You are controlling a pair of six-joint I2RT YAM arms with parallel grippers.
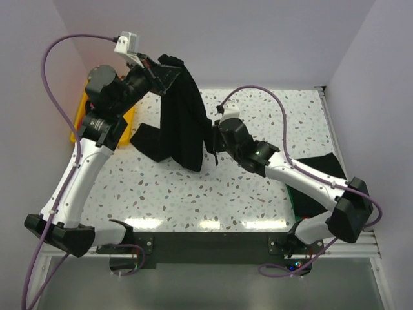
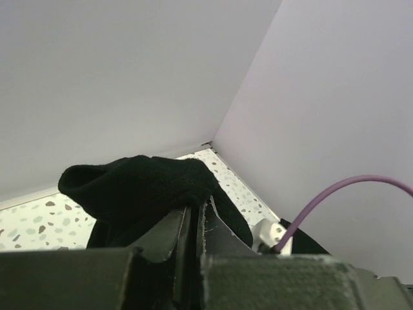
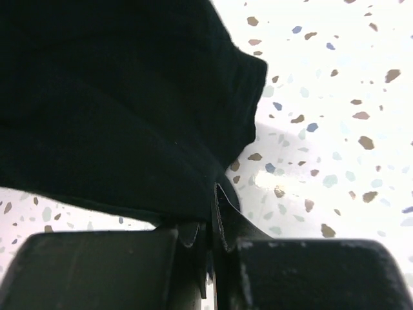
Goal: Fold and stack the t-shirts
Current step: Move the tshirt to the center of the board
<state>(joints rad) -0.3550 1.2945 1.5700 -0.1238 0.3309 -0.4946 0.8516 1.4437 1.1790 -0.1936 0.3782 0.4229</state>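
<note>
A large black t-shirt (image 1: pixel 182 123) hangs bunched above the speckled table, held between both arms. My left gripper (image 1: pixel 157 72) is raised high at the back left and shut on the shirt's top edge (image 2: pixel 139 187). My right gripper (image 1: pixel 213 139) is lower, at the shirt's right side, shut on its cloth (image 3: pixel 122 103). The shirt's lower part drapes onto the table at the left. Another dark shirt (image 1: pixel 319 184) lies at the right edge under my right arm, with a thin red and green edge showing. No pink shirt shows.
A yellow tray (image 1: pixel 80 116) sits at the far left, mostly behind my left arm. White walls close the back and both sides. The speckled tabletop (image 1: pixel 193 194) lies bare in front of the hanging shirt.
</note>
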